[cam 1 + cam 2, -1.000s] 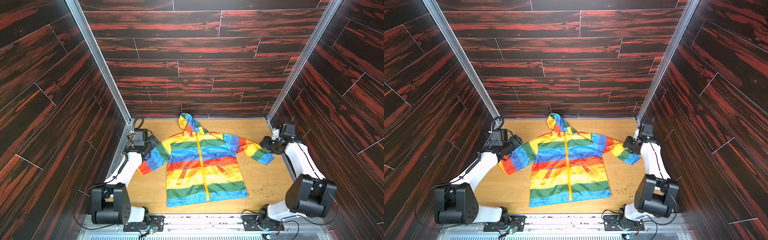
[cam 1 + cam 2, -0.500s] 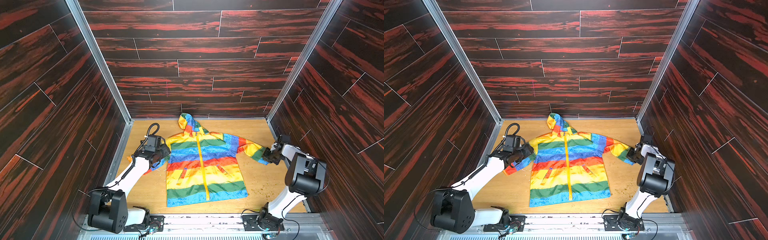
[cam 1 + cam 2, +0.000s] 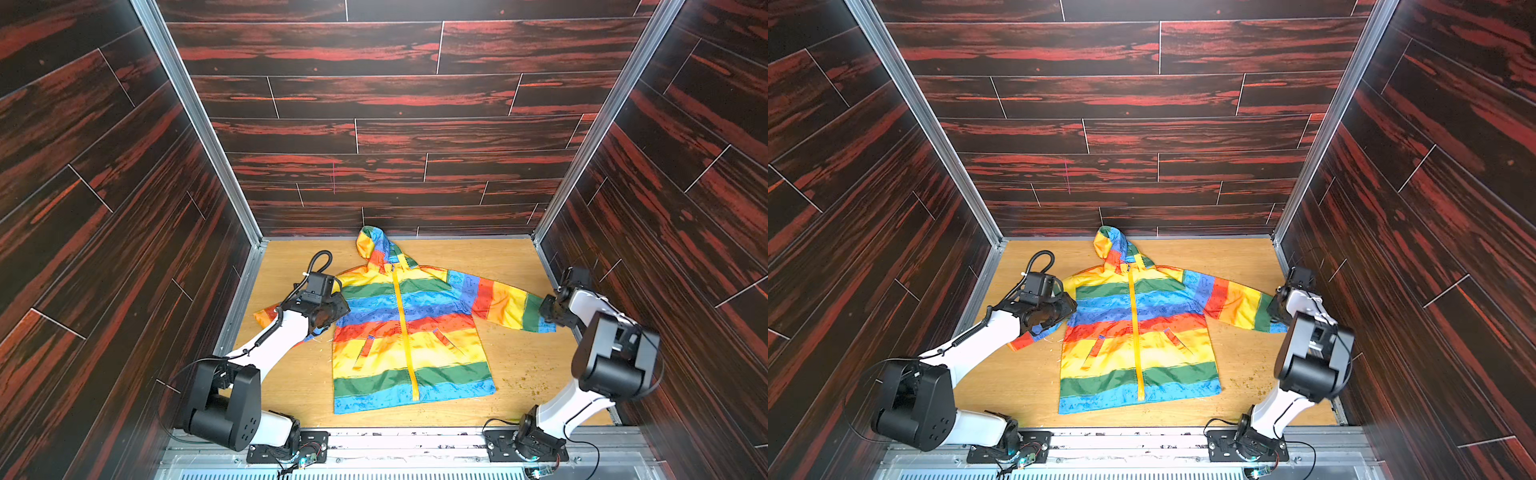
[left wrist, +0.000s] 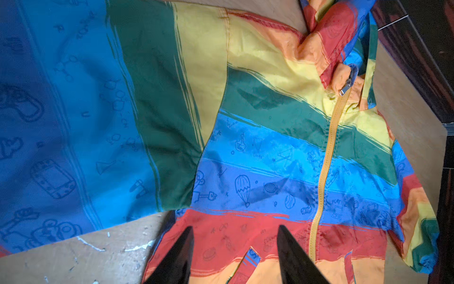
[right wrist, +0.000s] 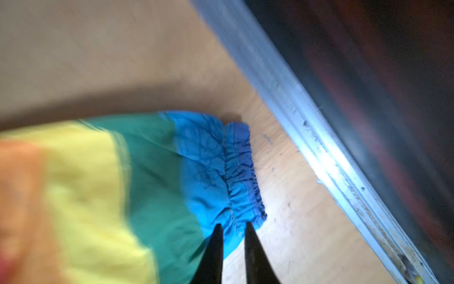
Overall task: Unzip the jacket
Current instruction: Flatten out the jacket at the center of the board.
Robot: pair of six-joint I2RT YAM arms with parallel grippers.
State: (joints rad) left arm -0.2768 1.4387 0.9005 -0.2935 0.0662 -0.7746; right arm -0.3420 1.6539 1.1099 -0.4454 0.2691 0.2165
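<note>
The rainbow-striped jacket [image 3: 436, 332] [image 3: 1163, 336] lies flat and front up on the wooden floor, hood toward the back wall. Its yellow zipper [image 3: 405, 332] [image 4: 326, 159] is closed, with the metal pull [image 4: 345, 86] up at the collar. My left gripper [image 3: 341, 309] [image 3: 1068, 309] [image 4: 234, 227] hovers open over the red stripe beside the armpit, and nothing sits between its fingers. At the blue cuff [image 5: 240, 172] of the other sleeve [image 3: 511, 307], my right gripper [image 3: 545, 309] [image 3: 1273, 309] [image 5: 233, 223] has its jaws a narrow gap apart, with floor showing between them.
Dark wood-look walls close in on three sides. A metal rail [image 5: 319, 147] runs along the floor right beside the right gripper. Crumbs [image 3: 528, 378] dot the floor at the front right. The sleeve under my left arm [image 3: 266, 316] lies flat.
My left gripper has travelled from the sleeve end inward to the jacket's body, its jaws narrowing a little. The right arm's elbow swung toward the back while its gripper stayed at the cuff.
</note>
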